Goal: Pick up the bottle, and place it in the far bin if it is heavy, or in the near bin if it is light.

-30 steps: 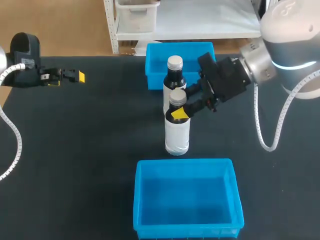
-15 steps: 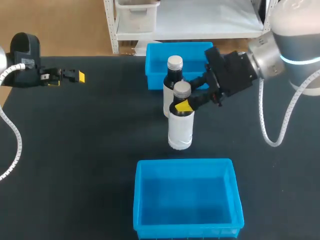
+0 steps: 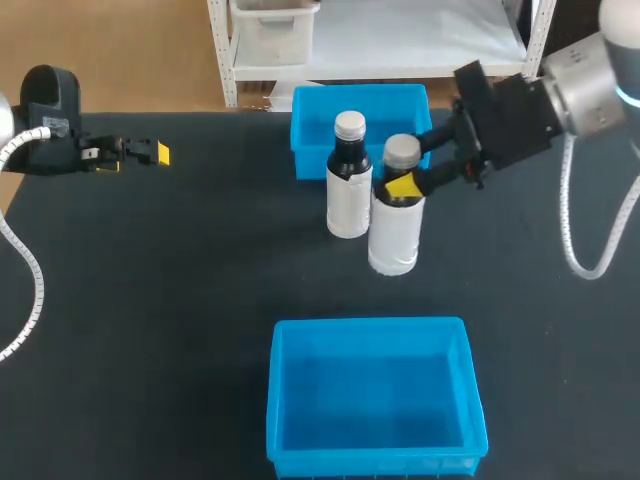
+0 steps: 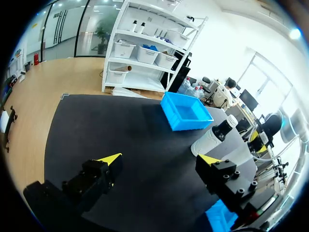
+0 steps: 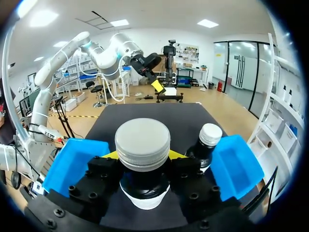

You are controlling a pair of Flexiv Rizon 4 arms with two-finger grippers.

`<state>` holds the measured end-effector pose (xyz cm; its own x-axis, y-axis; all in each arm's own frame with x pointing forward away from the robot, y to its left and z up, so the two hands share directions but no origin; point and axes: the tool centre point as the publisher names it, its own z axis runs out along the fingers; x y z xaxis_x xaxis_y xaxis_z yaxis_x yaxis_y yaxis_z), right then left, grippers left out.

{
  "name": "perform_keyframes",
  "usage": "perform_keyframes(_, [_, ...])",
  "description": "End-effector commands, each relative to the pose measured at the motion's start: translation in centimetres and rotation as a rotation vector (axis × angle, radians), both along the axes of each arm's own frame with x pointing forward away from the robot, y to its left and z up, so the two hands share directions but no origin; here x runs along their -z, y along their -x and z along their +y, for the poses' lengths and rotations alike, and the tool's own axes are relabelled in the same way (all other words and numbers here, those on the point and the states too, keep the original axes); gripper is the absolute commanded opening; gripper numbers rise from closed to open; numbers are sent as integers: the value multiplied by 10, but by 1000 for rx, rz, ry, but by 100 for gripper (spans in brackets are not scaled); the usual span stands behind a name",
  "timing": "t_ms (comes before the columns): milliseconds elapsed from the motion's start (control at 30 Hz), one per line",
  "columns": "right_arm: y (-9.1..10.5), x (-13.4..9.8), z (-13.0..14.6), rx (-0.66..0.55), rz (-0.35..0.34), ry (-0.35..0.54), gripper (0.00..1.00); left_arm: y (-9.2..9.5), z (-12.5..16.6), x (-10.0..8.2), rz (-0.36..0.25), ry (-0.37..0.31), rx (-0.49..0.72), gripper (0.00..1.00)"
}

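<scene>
The right arm's fingers point(image 3: 404, 187) clamp the neck of an upright bottle point(image 3: 394, 235), just beside a second bottle point(image 3: 348, 200), with the far bin point(image 3: 298, 140) close behind and the near bin point(image 3: 370, 326) farther in front.

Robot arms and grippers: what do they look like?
The left gripper and right gripper are black and blocky with bright yellow fingertips. The right arm is rounded silver-grey metal. A white coiled cable hangs from each wrist.
</scene>
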<state>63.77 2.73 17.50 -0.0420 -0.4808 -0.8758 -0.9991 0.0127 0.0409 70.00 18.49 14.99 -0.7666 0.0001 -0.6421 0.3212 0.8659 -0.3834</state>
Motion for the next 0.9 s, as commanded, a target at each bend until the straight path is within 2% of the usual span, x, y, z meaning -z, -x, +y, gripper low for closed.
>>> perform_keyframes(33, [6,-14,-18,13,-2,0,0,0,0,0,0,0,0,100])
perform_keyframes(567, [3,-33,-77,81,18,21,0,0,0,0,0,0,0,100])
perform_keyframes(733, [-8,-37,-101,114,21,41,0,0,0,0,0,0,0,100])
perform_keyframes(900, [-26,-40,-124,141,28,50,0,0,0,0,0,0,0,100])
